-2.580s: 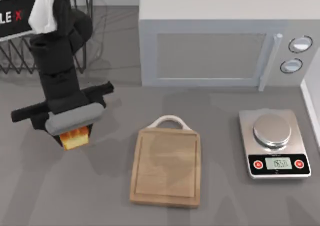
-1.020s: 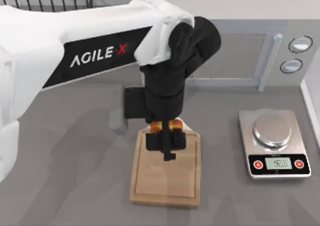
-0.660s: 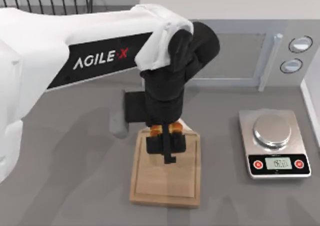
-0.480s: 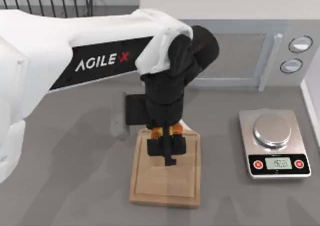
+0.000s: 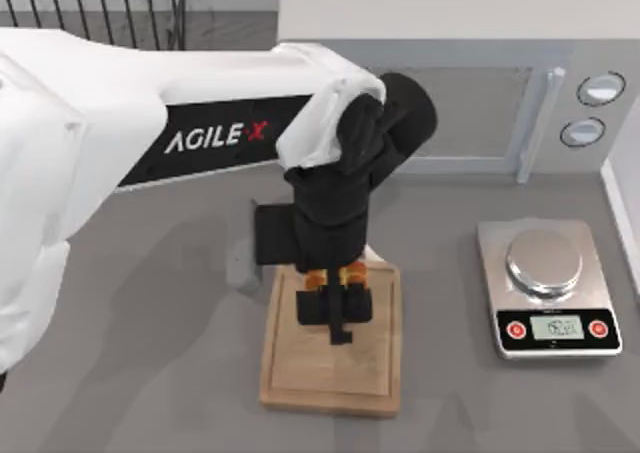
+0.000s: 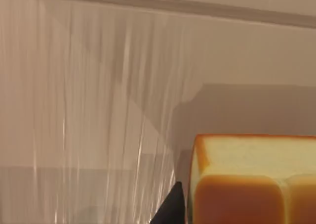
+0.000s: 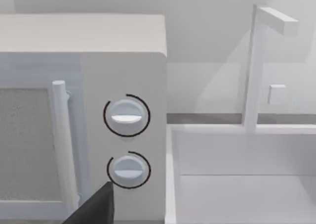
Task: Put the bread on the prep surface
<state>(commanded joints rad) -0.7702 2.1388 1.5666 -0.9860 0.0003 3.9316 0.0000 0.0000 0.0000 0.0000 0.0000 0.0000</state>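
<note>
Left gripper (image 5: 337, 298) clamped on the bread (image 5: 336, 274) over the cutting board (image 5: 375, 368), near its handle edge. Judged light, soft, crushable; best pinched gently across crust sides.

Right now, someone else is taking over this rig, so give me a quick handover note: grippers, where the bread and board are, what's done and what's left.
Left gripper: over the cutting board, near its handle end, shut on the bread.
Right gripper: parked off to the side, facing the microwave; a dark finger edge shows in the right wrist view.
Done: bread picked up and carried above the board.
Left: lower it, open the left gripper, let the bread rest on the board, then pull the arm back. The scale sits apart to the right and plays no part.
</note>
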